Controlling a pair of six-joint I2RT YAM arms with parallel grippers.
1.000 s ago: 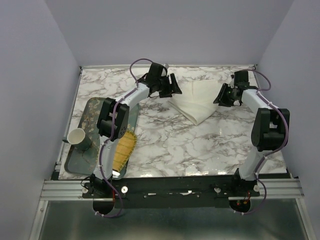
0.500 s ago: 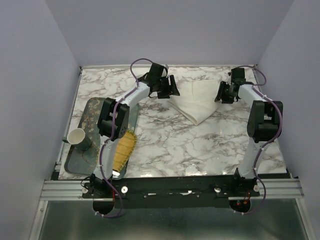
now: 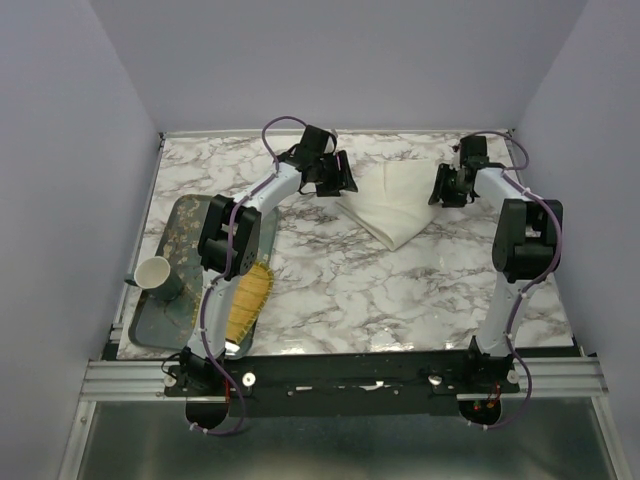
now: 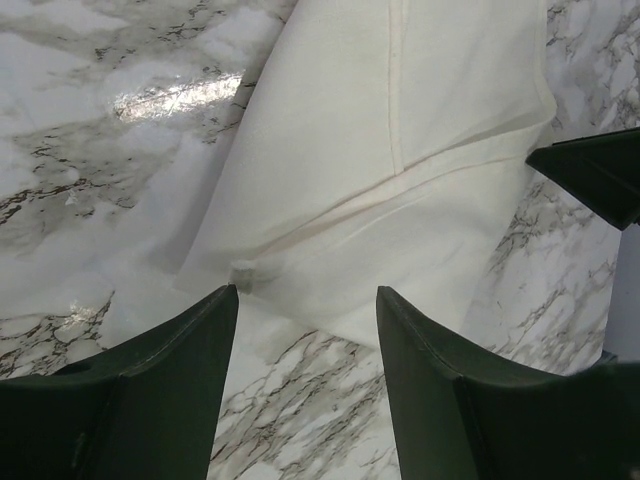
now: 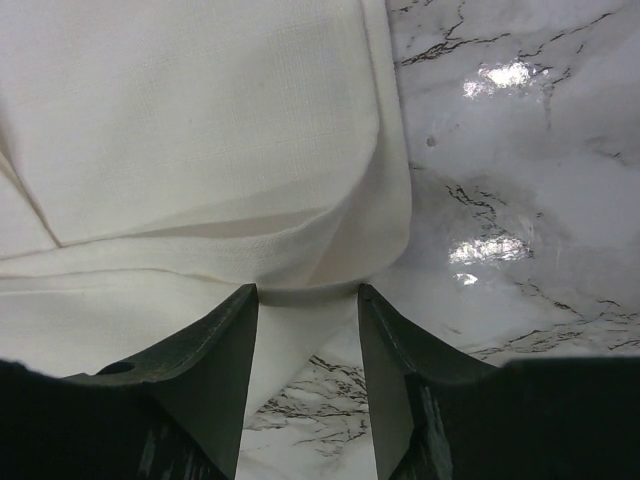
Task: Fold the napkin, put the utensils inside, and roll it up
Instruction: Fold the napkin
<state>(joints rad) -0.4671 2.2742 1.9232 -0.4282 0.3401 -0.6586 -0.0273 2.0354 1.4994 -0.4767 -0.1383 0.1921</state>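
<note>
Two arms outstretched, left hand and right hand flanking napkin, both parted

bright, even light; glare patches on the glossy white marble table beyond my right gripper, which looks slightly soft.

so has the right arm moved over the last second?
Yes. The right arm has swung left and toward the far edge: its elbow now sits farther from the table's right edge, with its jaws at the napkin's right side.
</note>
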